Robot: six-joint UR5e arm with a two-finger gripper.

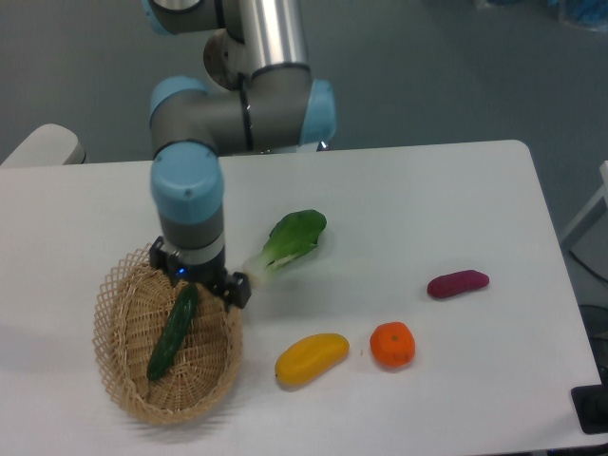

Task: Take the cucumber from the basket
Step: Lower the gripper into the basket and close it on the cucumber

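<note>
The dark green cucumber [171, 332] lies lengthwise in the oval wicker basket [107, 353] at the table's front left. My gripper [198, 275] hangs over the basket's far rim, just above the cucumber's upper end, and the wrist hides most of it. One dark fingertip [237, 289] shows at the basket's right rim and another dark part shows on the left side. The jaws look spread open with nothing held between them.
A bok choy [290, 237] lies just right of the gripper. A yellow mango [312, 358] and an orange [392, 344] sit front centre. A purple sweet potato [458, 283] lies further right. The arm's base stands behind the table's back edge.
</note>
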